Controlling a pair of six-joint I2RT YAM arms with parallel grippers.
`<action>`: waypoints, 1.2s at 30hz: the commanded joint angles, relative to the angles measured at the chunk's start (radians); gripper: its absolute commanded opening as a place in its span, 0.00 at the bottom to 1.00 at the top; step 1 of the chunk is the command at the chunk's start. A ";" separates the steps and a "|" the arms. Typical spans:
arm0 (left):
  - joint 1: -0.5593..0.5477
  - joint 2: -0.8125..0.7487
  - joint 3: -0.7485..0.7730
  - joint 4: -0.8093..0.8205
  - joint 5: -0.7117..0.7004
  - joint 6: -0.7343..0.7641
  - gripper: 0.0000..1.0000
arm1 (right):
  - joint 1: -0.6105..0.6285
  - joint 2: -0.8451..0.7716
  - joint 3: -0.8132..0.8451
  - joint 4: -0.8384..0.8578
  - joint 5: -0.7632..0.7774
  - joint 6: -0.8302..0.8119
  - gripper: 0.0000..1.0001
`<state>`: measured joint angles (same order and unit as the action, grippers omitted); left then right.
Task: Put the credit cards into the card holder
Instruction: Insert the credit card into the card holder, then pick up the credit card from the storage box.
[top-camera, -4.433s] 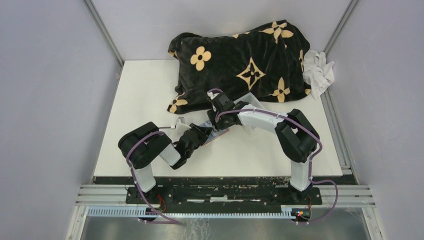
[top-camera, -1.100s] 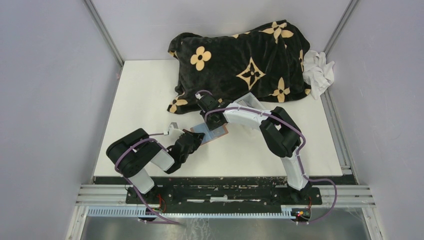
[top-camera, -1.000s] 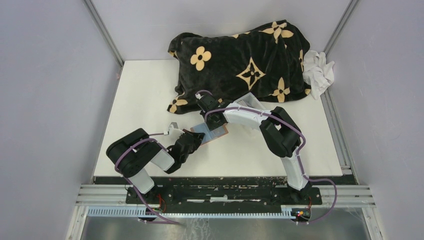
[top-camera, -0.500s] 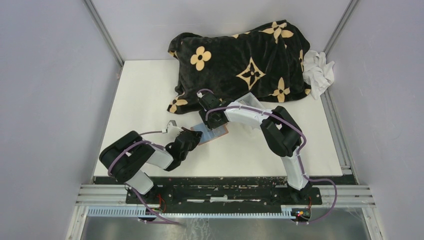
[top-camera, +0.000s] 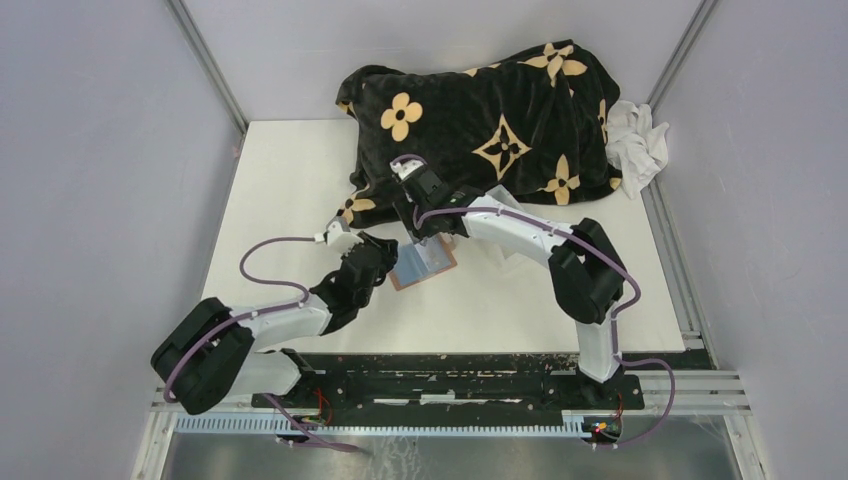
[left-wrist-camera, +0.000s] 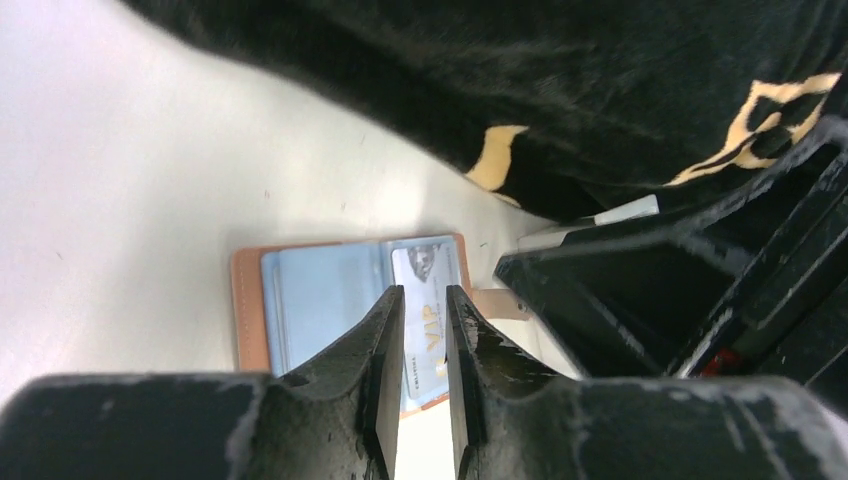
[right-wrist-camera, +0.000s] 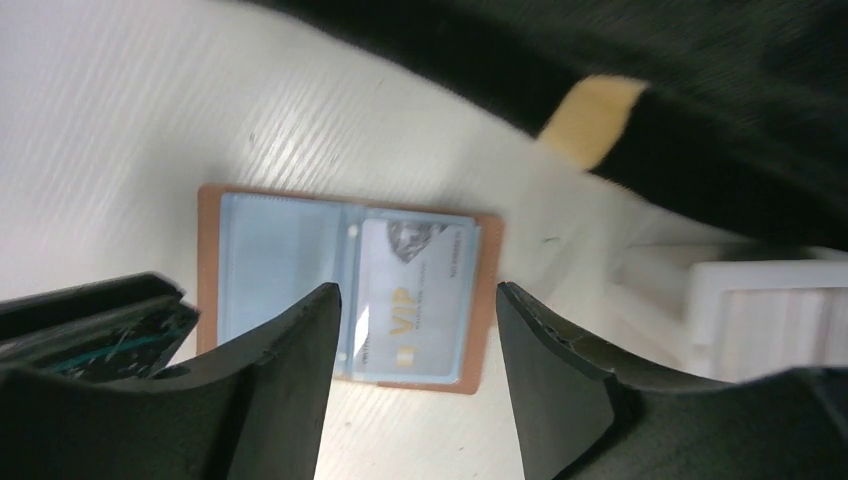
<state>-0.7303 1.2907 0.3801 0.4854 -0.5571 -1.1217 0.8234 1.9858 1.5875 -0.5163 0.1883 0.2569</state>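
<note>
Lying open flat on the white table (top-camera: 290, 200), the brown card holder (top-camera: 422, 266) sits just in front of the black floral blanket (top-camera: 480, 110); a grey VIP card (right-wrist-camera: 415, 300) is tucked in the clear sleeve of one half. L gripper (left-wrist-camera: 425, 292) hovers over the holder, jaws parted only a narrow slit, nothing btwn them. R gripper (right-wrist-camera: 418, 290) is above the same holder w/ jaws spread wide, released, holding nothing
</note>
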 joint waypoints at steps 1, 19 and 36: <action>-0.002 -0.108 0.076 -0.117 -0.087 0.186 0.29 | -0.004 -0.113 -0.014 0.210 0.194 -0.095 0.63; -0.005 -0.230 0.068 -0.196 -0.126 0.305 0.61 | -0.262 -0.175 -0.083 0.214 0.098 -0.004 0.96; -0.004 -0.188 0.071 -0.236 -0.114 0.270 0.41 | -0.353 -0.179 -0.201 0.135 0.063 0.025 0.79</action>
<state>-0.7307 1.0954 0.4389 0.2581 -0.6529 -0.8753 0.4797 1.8557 1.4017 -0.3843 0.2699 0.2581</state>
